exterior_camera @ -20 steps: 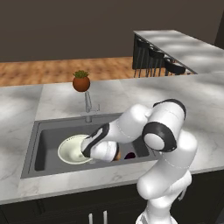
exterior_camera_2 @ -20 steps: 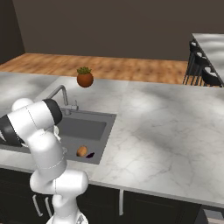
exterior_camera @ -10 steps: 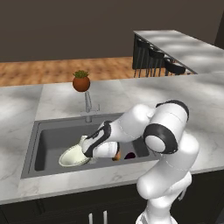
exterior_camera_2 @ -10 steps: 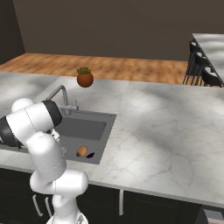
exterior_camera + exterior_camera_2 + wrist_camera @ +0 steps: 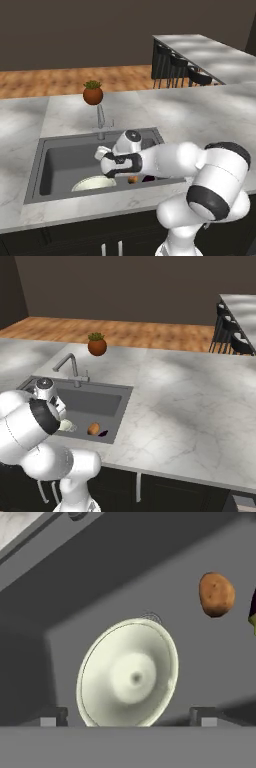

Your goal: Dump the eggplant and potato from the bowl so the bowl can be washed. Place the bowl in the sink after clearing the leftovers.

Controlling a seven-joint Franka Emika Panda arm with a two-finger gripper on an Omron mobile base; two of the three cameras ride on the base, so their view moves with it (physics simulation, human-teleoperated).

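Note:
The cream-white bowl (image 5: 127, 674) lies on the floor of the dark grey sink (image 5: 65, 157), free of the fingers. My gripper (image 5: 127, 718) hangs just above it, open, with its two fingertips (image 5: 52, 717) spread wide on either side of the bowl's near rim. From the left base view the gripper (image 5: 106, 167) sits over the bowl (image 5: 95, 183) at the sink's front. The brown-orange potato (image 5: 216, 594) and the dark eggplant (image 5: 253, 614) rest loose on the sink floor beside the bowl. They also show as potato (image 5: 93, 429) and eggplant (image 5: 103, 432).
A slim silver faucet (image 5: 101, 120) stands at the sink's back rim. Behind it on the marble counter (image 5: 190, 115) is a terracotta pot with a green plant (image 5: 93, 93). Dark bar stools (image 5: 175, 65) line the far counter.
The gripper has opened and let go of the bowl. The bowl, held tilted before, has dropped flat onto the sink floor.

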